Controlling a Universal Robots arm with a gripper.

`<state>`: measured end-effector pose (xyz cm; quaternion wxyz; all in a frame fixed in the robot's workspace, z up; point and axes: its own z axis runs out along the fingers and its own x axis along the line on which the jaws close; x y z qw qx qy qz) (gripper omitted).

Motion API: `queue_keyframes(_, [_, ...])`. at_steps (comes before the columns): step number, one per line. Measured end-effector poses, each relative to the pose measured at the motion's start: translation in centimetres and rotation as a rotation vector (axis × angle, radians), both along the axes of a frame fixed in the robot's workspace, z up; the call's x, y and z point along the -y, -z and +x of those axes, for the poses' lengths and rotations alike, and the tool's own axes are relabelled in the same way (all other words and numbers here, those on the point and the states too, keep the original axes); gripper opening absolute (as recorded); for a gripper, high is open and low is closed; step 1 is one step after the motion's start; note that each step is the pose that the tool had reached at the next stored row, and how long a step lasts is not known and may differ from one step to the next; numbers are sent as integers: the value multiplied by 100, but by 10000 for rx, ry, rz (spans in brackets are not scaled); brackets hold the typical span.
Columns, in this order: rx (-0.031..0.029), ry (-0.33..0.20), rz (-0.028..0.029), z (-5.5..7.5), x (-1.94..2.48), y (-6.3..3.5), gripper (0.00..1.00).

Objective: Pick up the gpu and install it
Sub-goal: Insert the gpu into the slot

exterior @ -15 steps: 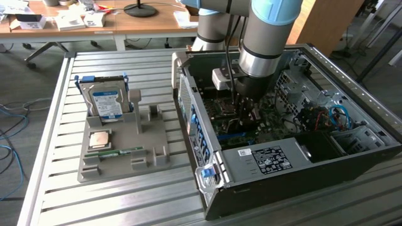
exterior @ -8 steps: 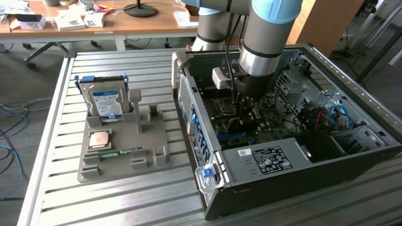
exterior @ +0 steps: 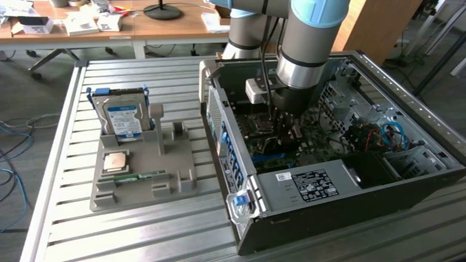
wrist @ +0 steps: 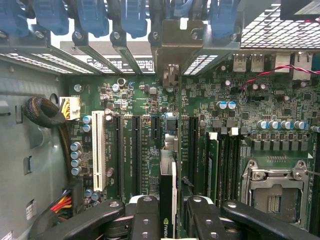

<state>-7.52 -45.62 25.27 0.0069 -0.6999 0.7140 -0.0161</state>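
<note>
The fingers (wrist: 145, 217) are closed narrowly on the gpu (wrist: 167, 197). The gripper (wrist: 168, 222) holds it edge-on over the motherboard (wrist: 135, 100), among the long black slots, with its metal bracket at the rear wall of the computer case (exterior: 407, 180). Case walls and cables (exterior: 391, 135) crowd the arm, and the case is open on top. The case lies on a slatted metal table (exterior: 145, 234) beside a grey fixture tray (exterior: 138, 185) bearing a hard drive (exterior: 124, 117), with a wooden desk (exterior: 145, 27) behind.
</note>
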Motion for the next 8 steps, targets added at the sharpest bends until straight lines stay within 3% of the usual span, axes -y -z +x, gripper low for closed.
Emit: queue_keyframes(8, [1,1,2,-2,-1,4,26])
